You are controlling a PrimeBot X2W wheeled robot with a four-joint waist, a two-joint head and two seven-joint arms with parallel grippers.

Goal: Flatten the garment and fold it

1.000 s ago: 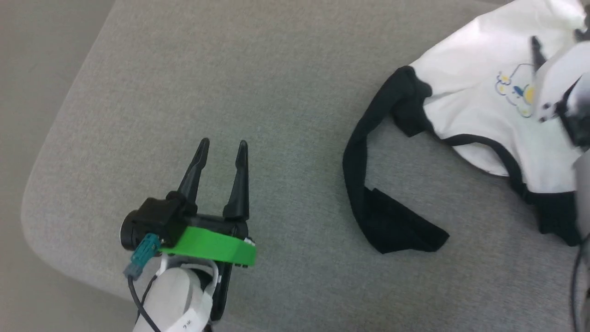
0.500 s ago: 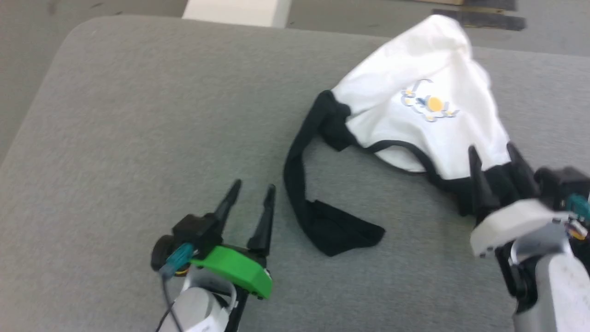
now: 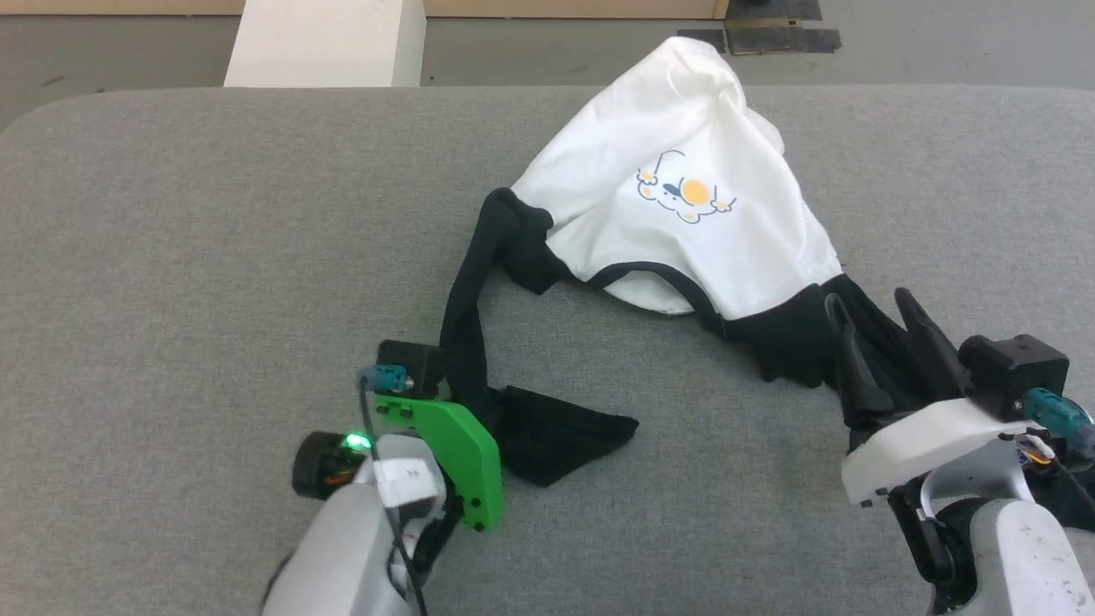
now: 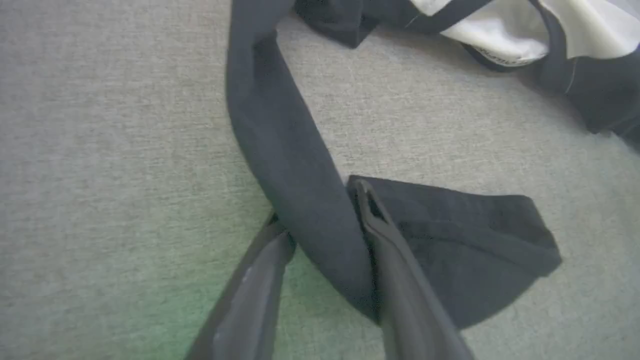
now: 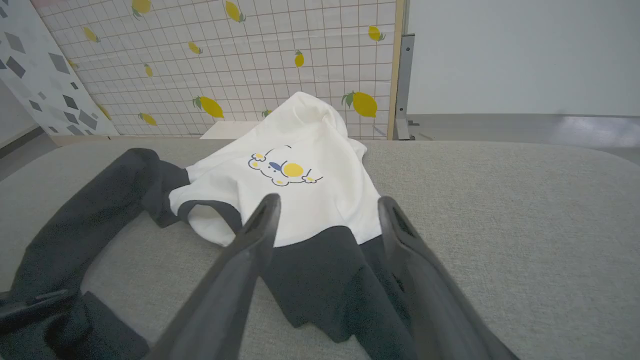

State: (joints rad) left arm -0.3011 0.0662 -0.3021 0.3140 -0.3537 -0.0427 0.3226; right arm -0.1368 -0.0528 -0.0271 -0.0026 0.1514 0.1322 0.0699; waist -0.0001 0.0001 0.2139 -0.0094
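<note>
Sleeve-grabbing stage: left claw (image 4: 317,207) astride the garment (image 3: 684,239) at its 7 o'clock sleeve (image 3: 466,325), grip uncertain; right claw (image 3: 868,301) gapes over the 4 o'clock sleeve (image 3: 787,335); next, the left claw should clamp and spread.

The garment (image 3: 684,214) lies on the table (image 3: 171,257); left hand (image 4: 320,205) straddles 1 sleeve (image 4: 280,130), right hand (image 3: 868,298) the other.

Left of the garment (image 3: 684,231), the grey bench (image 3: 171,257) lies open and wide. The garment's black sleeve (image 3: 466,325) loops across that side, with the left tool (image 4: 318,206) astride it. Right of the garment, open bench runs past the right tool (image 3: 868,299), its 2 fingers (image 3: 847,368) spread.
</note>
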